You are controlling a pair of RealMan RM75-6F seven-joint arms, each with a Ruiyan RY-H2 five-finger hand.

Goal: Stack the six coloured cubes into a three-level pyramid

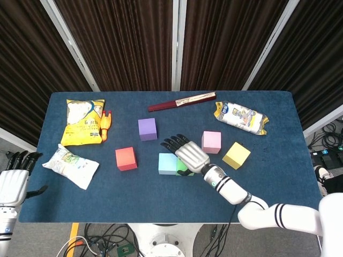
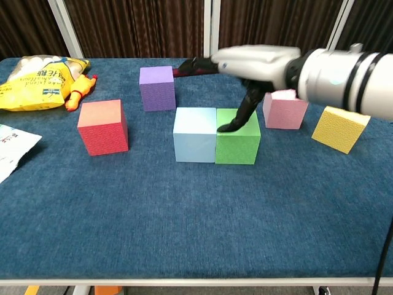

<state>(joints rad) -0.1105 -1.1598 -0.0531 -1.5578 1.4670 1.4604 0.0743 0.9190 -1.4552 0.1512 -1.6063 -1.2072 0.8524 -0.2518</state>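
The light blue cube [image 2: 195, 142] and the green cube [image 2: 238, 144] stand side by side, touching, mid-table. My right hand [image 2: 252, 64] hovers above them with fingers stretched out and the thumb hanging down to the green cube's top; it holds nothing. In the head view this right hand [image 1: 190, 152] covers most of the green cube [image 1: 185, 171] beside the light blue cube [image 1: 168, 164]. Apart stand the purple cube [image 2: 157, 88], red cube [image 2: 103, 126], pink cube [image 2: 285, 109] and yellow cube [image 2: 340, 128]. My left hand [image 1: 13, 182] rests open off the table's left front corner.
A yellow snack bag [image 1: 83, 121] and an orange toy [image 1: 105, 125] lie at the back left, a white packet [image 1: 70, 166] at the front left. A dark red folded fan [image 1: 182, 101] and a snack packet [image 1: 240, 117] lie along the back.
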